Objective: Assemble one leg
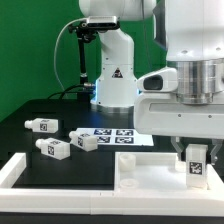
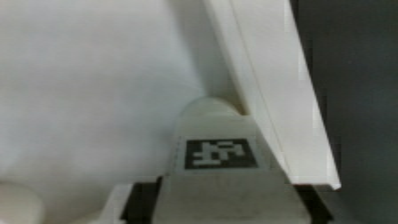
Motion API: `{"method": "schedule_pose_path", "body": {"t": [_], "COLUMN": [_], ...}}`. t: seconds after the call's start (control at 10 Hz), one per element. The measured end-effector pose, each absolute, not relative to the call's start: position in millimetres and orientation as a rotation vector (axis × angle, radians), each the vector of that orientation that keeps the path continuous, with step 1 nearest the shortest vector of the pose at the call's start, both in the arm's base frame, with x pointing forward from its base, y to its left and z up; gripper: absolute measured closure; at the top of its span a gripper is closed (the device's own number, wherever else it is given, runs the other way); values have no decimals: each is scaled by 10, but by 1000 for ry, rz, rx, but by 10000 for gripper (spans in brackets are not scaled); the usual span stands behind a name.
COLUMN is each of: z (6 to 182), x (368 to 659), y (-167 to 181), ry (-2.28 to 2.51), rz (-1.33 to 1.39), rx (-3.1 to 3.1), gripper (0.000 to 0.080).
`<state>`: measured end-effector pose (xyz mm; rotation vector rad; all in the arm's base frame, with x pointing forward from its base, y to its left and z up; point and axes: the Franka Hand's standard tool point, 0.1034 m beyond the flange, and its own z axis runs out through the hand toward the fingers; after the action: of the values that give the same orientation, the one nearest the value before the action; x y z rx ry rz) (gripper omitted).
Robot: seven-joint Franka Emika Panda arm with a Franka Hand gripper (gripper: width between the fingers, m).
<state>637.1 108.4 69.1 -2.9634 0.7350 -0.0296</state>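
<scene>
My gripper (image 1: 196,158) is shut on a white leg (image 1: 196,172) with a black-and-white tag, holding it upright over the near right corner of the large flat white panel (image 1: 150,172). In the wrist view the leg (image 2: 222,140) sits between my dark fingers (image 2: 157,200) and points down at the panel (image 2: 107,90), close to its raised edge (image 2: 267,90). I cannot tell whether the leg's tip touches the panel. Three more tagged legs lie on the black table at the exterior view's left: one (image 1: 42,125), one (image 1: 54,148) and one (image 1: 85,140).
The marker board (image 1: 115,134) lies flat behind the panel, in front of the arm's base (image 1: 112,80). A white border rail (image 1: 15,172) runs along the front left. A green wall stands behind the black table (image 2: 356,80).
</scene>
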Motion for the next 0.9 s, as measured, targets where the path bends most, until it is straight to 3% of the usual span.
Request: {"method": "schedule_pose_path", "body": {"t": [0.6,0.9], "z": [671,668], "x": [6409,6407], "y": [1124,1125], "ry": [2078,2050], "rz": [87,81], "rx": [-2162,-2189], "gripper": [515,514]}}
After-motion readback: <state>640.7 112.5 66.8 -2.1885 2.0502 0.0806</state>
